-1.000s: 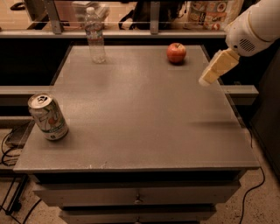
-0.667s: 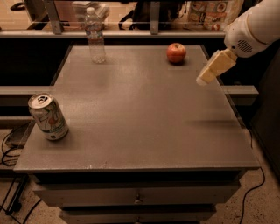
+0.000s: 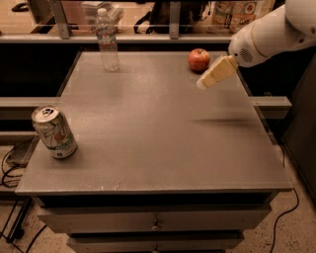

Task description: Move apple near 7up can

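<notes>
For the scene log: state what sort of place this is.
Probably an office break area: a drawer cabinet holding a 7up can, water bottle and apple, snack packets behind. The gripper hovers beside the apple.

The grey bench (image 3: 163,143) carried a 7up can (image 3: 54,132) front-left, a water bottle (image 3: 107,42) back-left and an apple (image 3: 198,60) back-right, the gripper (image 3: 205,82) hovering beside it.

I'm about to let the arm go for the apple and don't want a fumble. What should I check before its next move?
1. Apple free to grasp: ok, it sits alone at the table's far right.
2. Gripper empty: ok, it hangs close beside the apple.
3. 7up can upright: ok, front left edge.
4. Bare spot beside the can: ok.
5. Water bottle off the path: ok, far left.
</notes>
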Available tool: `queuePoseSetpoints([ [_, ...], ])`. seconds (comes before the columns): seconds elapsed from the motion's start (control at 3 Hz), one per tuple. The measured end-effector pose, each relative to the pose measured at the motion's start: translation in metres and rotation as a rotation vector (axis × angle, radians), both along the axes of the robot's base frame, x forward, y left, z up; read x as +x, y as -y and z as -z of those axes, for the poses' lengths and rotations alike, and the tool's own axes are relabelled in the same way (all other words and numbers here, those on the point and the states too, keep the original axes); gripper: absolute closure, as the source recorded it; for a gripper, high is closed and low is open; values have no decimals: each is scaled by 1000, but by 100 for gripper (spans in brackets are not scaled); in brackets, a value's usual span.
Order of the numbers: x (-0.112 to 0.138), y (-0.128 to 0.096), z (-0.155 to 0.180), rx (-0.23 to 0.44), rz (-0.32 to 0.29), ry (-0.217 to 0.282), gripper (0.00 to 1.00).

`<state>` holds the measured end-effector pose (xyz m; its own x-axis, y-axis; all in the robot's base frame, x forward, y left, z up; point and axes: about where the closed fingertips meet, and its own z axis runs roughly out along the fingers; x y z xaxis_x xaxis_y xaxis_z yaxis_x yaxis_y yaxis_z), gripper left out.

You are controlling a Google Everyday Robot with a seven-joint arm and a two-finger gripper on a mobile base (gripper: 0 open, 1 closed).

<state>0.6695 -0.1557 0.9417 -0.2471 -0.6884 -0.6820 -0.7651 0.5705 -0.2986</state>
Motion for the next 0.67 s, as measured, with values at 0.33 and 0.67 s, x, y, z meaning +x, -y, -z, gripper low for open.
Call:
queuePoseSetpoints([
  [0.33,28,-16,12,63,10,-4,0],
  [0.67,55,-23,22,100,34,-3,0],
])
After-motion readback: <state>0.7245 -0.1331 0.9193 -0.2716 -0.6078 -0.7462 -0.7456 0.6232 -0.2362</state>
